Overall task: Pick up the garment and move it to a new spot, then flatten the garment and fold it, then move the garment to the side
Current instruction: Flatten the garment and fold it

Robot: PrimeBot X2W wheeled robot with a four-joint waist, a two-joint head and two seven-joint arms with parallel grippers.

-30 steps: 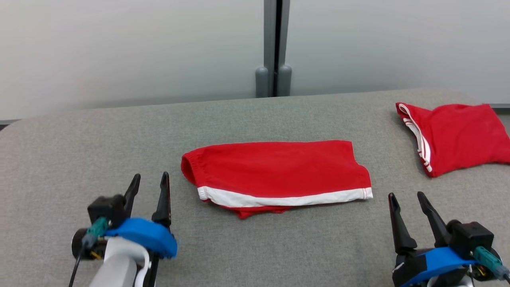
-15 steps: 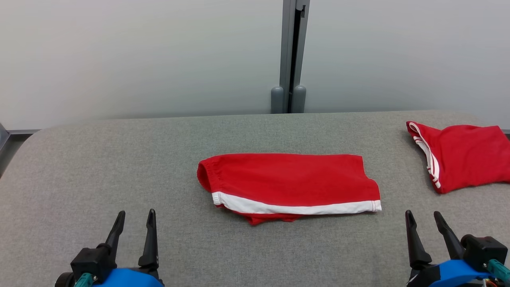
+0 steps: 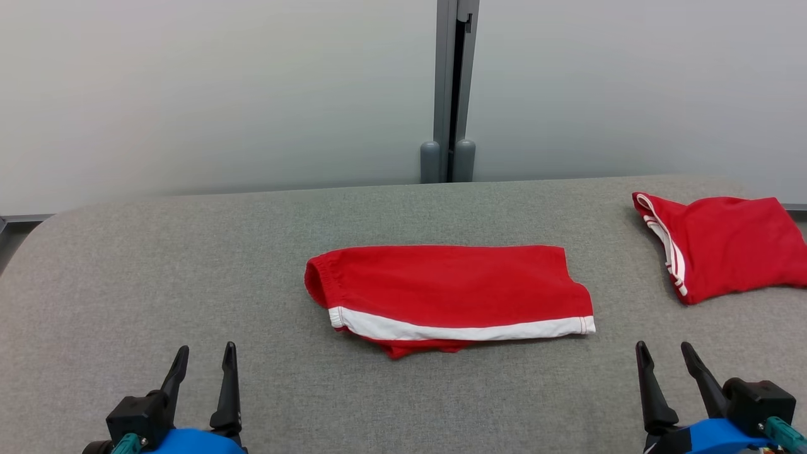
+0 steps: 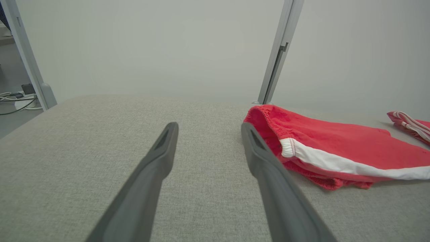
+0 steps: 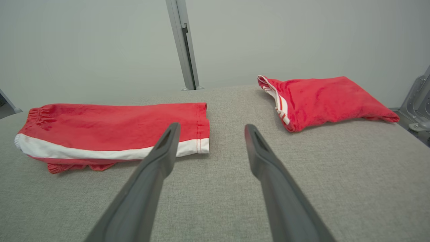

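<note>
A red garment [image 3: 447,287] with a white stripe along its near edge lies folded lengthwise in the middle of the grey padded table [image 3: 189,265]; it also shows in the left wrist view [image 4: 336,148] and the right wrist view [image 5: 111,129]. My left gripper [image 3: 203,357] hovers open at the lower left, well short of the garment's elastic waistband end. At the lower right my right gripper [image 3: 663,354] is open too, apart from the garment's hem end. Both grippers [image 4: 208,129] [image 5: 211,129] hold nothing.
A second red garment [image 3: 725,246] with white stripes lies folded at the table's far right edge [image 5: 322,99]. A grey wall with a vertical metal post [image 3: 451,94] stands behind the table. Bare grey fabric stretches across the left half.
My left gripper has drawn back toward the bottom edge, away from the garment. The camera has tilted, shifting the whole picture. The garment lies as before.
</note>
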